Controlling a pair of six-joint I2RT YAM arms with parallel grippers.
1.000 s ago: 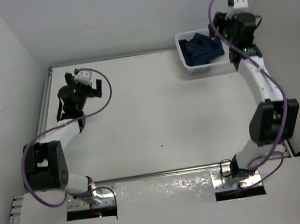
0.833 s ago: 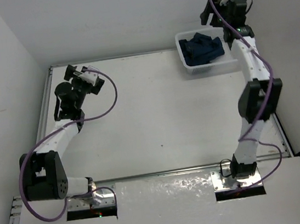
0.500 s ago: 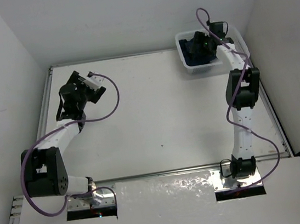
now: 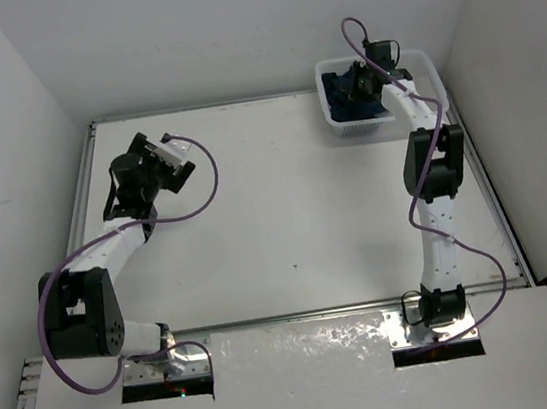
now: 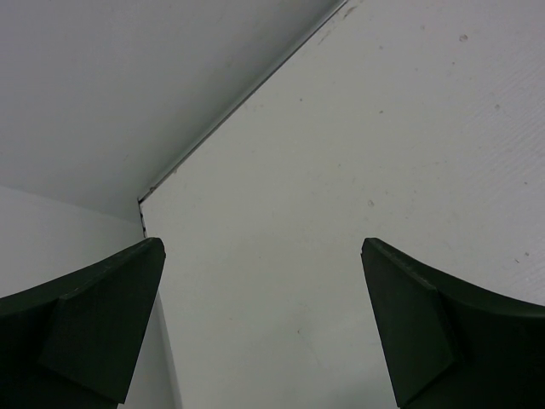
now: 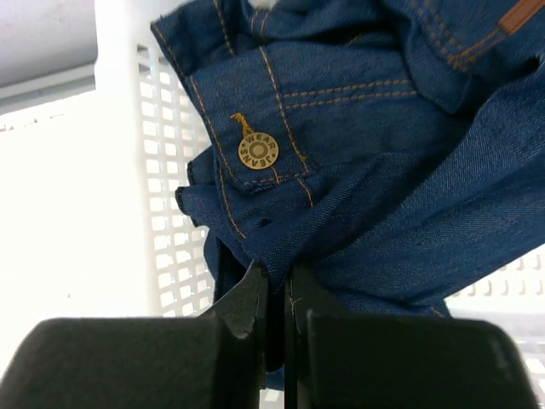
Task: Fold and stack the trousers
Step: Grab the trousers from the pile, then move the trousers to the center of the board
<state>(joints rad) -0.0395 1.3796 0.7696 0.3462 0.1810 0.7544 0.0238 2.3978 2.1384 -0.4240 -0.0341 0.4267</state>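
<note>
Trousers (image 6: pixel 383 170) gripped inside white mesh basket (image 6: pixel 128 153)
The right arm's jaws are clamped together on a fold of the dark blue denim, which lies bunched in the basket at the surface's (image 4: pixel 282 193) far right corner. The tan waist button (image 6: pixel 258 151) reads "WEAR JEANS". The left arm's jaws stand wide apart.

The only lettering that can be read is sitting on the small tan metal button (image 6: pixel 258 152) of the trousers (image 6: pixel 400 196), seen in the right wrist view. Raised capitals are running around the button's face, slightly tilted, and they are reading "WEAR" and "JEANS". The button is resting on a waistband tab edged with orange stitching. A tan patch (image 6: pixel 521 15) is peeking in at the upper right edge, with too little of it showing to read anything. In the top view the trousers are appearing too small for any lettering to be made out.
</note>
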